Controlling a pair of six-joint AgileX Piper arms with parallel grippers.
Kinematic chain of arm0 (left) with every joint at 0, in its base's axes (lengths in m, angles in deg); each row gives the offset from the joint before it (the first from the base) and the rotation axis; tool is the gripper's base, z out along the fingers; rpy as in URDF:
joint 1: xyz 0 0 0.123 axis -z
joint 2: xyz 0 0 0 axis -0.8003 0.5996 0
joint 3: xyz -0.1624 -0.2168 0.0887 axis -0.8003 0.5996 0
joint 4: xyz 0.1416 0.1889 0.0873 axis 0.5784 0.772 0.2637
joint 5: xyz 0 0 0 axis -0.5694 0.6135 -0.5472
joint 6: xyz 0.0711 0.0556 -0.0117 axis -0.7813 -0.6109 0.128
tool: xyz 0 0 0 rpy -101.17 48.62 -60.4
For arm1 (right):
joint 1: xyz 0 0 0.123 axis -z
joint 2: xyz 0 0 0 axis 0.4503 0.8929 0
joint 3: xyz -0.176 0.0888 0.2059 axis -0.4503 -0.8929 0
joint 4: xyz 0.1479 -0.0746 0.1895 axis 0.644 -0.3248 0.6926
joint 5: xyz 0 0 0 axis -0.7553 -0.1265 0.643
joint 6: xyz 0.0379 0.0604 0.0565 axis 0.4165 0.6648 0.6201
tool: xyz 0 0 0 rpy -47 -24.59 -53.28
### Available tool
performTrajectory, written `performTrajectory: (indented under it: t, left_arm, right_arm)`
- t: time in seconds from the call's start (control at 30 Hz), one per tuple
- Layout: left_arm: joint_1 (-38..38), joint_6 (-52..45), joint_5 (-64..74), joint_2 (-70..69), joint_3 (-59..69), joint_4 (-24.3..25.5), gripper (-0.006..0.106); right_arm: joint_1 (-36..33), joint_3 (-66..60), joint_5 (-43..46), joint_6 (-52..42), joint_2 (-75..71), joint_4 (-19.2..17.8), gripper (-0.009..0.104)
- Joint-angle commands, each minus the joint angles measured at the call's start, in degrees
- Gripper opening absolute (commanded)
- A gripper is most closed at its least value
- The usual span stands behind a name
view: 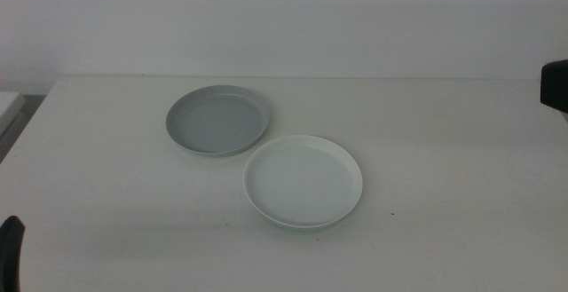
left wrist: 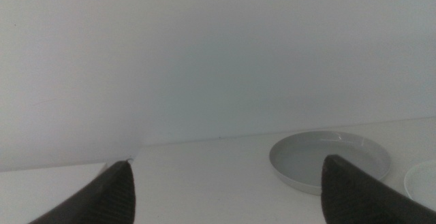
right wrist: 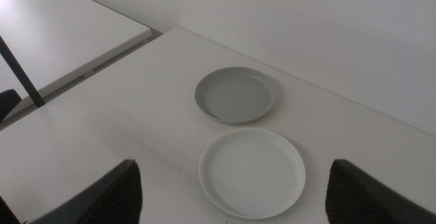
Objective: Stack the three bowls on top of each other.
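Observation:
A grey bowl [view: 217, 120] lies on the white table, back of centre. A white bowl [view: 303, 182] lies just in front and to the right of it, their rims almost touching. Both are empty and upright. The right wrist view shows the grey bowl [right wrist: 236, 95] and the white bowl [right wrist: 251, 171] from above. My left gripper [left wrist: 228, 190] is open and raised above the table's front left corner [view: 11, 252], facing the grey bowl [left wrist: 330, 159]. The right gripper [right wrist: 235, 197] is open too, held high off the table's right side [view: 555, 83], apart from both bowls.
The table's far edge [view: 293, 78] meets a plain white wall. A second white surface [right wrist: 61, 26] stands beyond a gap on the left, with a thin dark rod [right wrist: 20, 67] near it.

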Motion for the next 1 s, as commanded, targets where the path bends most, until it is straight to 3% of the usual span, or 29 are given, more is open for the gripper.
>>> performTrajectory:
  t: [0.0, 0.07, 0.37, 0.53, 0.63, 0.7, 0.83, 0.97]
  left_arm:
    - [0.04, 0.08, -0.61, -0.23, 0.00, 0.06, 0.094]
    - [0.04, 0.08, -0.61, -0.23, 0.00, 0.06, 0.094]
    - [0.04, 0.04, 37.57, 39.84, -45.89, -1.87, 0.094]
    - [0.04, 0.04, 52.47, 58.76, -62.83, -2.46, 0.094]
    - [0.04, -3.02, 50.11, 68.01, -68.28, -3.09, 0.094]
    - [0.04, -6.42, 44.49, 73.50, -69.58, -6.70, 0.094]
    - [0.04, -6.75, 38.11, 84.05, -72.89, -7.17, 0.094]
    - [0.36, -3.77, 35.56, 94.68, -78.25, -11.32, 0.094]
  right_arm:
    - [0.40, -0.13, 0.77, -0.56, -0.21, 0.12, 0.087]
    - [0.40, -0.13, 0.77, -0.56, -0.21, 0.12, 0.087]
    - [0.40, -0.13, 0.77, -0.56, -0.21, 0.12, 0.087]
    - [0.40, -0.13, 0.77, -0.56, -0.21, 0.12, 0.087]
    - [0.40, -0.13, 0.77, -0.56, -0.21, 0.12, 0.087]
    - [0.40, -0.13, 0.77, -0.56, -0.21, 0.12, 0.087]
    - [0.40, -0.13, 0.77, -0.56, -0.21, 0.12, 0.087]
    - [0.40, -0.13, 0.77, -0.56, -0.21, 0.12, 0.087]
